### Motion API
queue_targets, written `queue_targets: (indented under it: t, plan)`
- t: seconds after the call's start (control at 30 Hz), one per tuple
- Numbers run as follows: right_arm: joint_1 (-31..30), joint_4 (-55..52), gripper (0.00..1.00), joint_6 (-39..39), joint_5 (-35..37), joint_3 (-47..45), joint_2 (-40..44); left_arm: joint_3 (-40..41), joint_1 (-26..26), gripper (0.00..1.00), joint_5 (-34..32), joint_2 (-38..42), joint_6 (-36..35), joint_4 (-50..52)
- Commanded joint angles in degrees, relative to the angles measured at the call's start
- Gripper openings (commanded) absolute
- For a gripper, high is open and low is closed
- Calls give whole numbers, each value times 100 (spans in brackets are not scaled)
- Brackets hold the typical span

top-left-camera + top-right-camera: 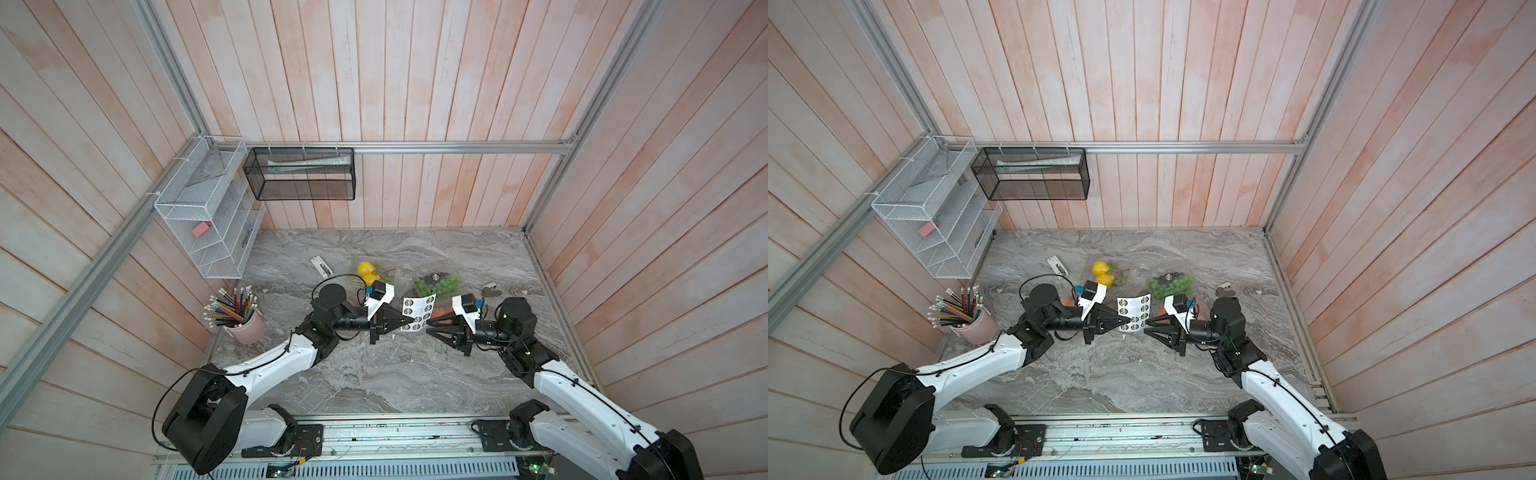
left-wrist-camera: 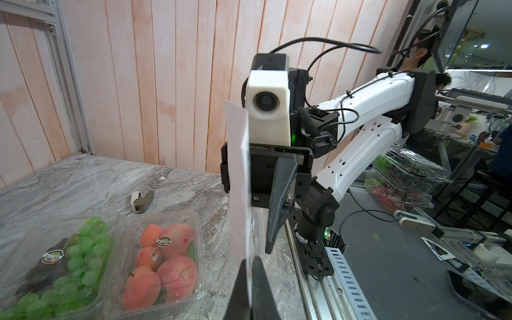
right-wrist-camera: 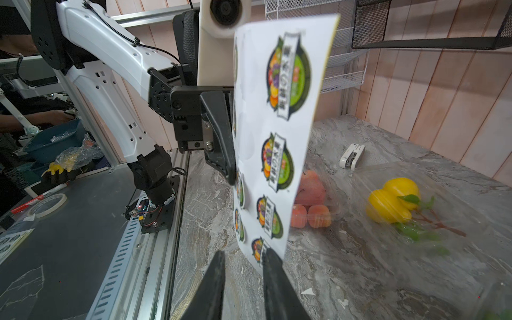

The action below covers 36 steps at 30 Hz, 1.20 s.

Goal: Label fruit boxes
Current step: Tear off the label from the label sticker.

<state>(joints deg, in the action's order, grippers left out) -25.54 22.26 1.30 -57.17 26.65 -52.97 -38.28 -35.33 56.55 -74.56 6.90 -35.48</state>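
The left fingers are clenched on one edge of the white sticker sheet, holding it above the bench. The right fingers stand parted at its opposite edge. The fruit boxes lie on the bench just behind the sheet.

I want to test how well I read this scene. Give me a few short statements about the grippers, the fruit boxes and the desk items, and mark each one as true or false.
1. The left gripper is shut on the sticker sheet. True.
2. The right gripper has its jaws pressed together. False: they stand apart, close to the sheet's edge.
3. The grape box carries a round sticker on its lid. True.
4. The box of red-orange fruit has no sticker. False: one sits on its lid.
5. The pink cup holds scissors. False: it holds pencils.
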Motion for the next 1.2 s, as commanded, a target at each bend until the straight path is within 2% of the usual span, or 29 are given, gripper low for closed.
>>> queue_targets:
  t: [0.0, 0.43, 0.8, 0.97, 1.17]
  plan:
    - [-64, 481, 26, 171, -183, 223, -151, 16, -18, 0, 19, -5, -136, 103]
    - [-264, 806, 23, 331, -365, 444, -486, 31, -18, 0, 11, -12, -162, 99]
    - [-311, 886, 11, 426, -344, 473, -540, 47, -17, 0, -24, 12, -169, 116]
    - [-312, 869, 0, 408, -349, 490, -535, 51, -18, 0, -200, 59, -162, 181]
    - [-316, 642, 0, 207, -208, 491, -463, 57, -18, 0, -520, 120, -109, 251]
